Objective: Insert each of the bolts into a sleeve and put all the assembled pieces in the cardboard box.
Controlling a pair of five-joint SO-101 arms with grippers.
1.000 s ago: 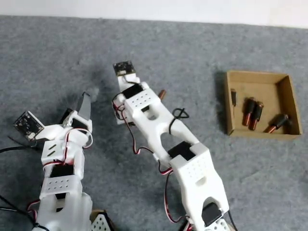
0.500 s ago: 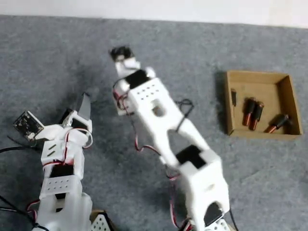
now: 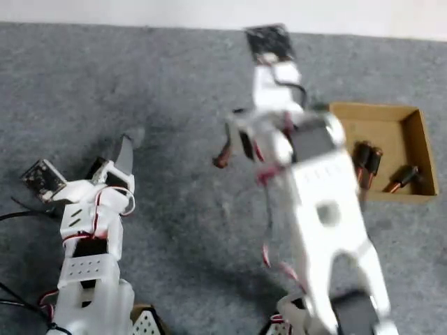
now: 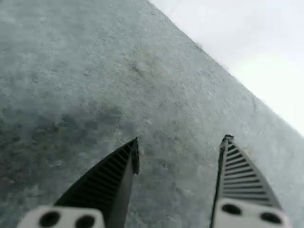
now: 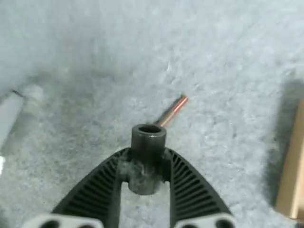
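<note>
Right jaws clamp a dark hollow sleeve (image 5: pixel 148 142), copper bolt (image 5: pixel 172 110) half hidden behind. Left jaws gape empty over fuzzy grey bench (image 4: pixel 71 71).

- Our left arm (image 3: pixel 87 244) sits folded at the near left. We hold the left pincer (image 4: pixel 181 140) low over the bench (image 4: pixel 71 71), fingers spread wide apart.
- Our right arm (image 3: pixel 325 209) stretches far forward, and the right pincer (image 5: pixel 147 159) is clamped on a dark sleeve (image 5: pixel 148 137).

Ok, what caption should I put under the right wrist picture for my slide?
The right hand pinches a dark sleeve, copper bolt poking out beyond, above the grey mat.
</note>
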